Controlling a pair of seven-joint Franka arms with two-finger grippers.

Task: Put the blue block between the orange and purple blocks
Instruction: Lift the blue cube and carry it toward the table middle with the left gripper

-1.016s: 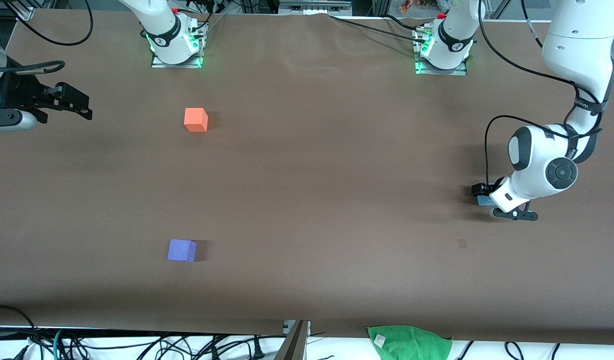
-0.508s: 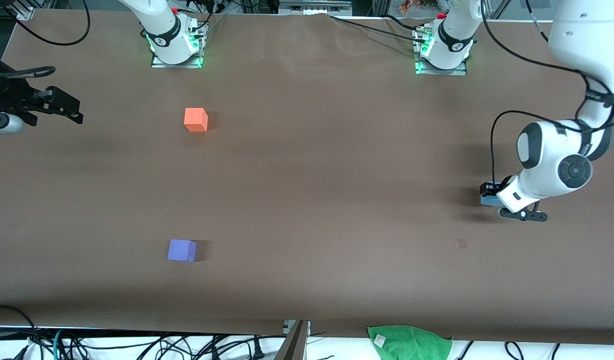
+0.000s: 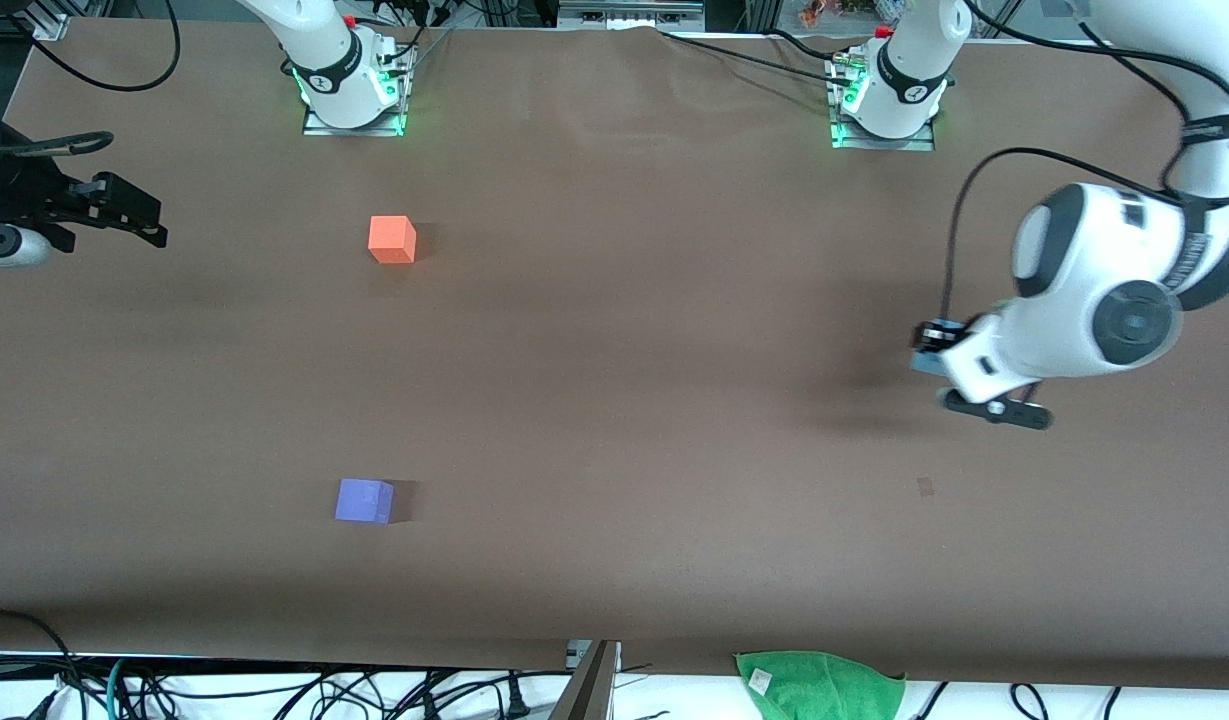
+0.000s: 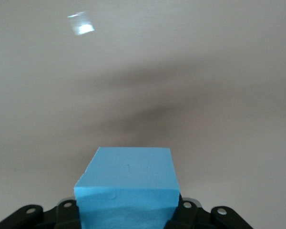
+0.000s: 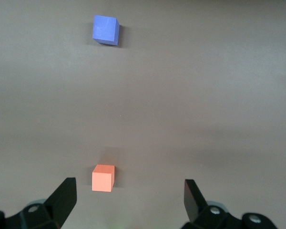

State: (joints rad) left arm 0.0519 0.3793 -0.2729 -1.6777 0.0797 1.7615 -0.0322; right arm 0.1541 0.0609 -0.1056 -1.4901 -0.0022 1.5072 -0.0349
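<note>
My left gripper is shut on the sky-blue block and holds it above the table at the left arm's end. In the left wrist view the blue block fills the space between the jaws, with its shadow on the table below. The orange block sits on the table toward the right arm's end. The purple block sits nearer the front camera than the orange one, roughly in line with it. My right gripper is open and empty and waits at the right arm's end of the table. Its wrist view shows the orange block and the purple block.
A green cloth lies at the table's near edge. A small pale mark is on the brown table surface below the left gripper. The arm bases stand along the edge farthest from the front camera.
My left gripper has risen with the blue block and shifted a little toward the right arm's end. My right gripper drew back slightly at first, then stayed still.
</note>
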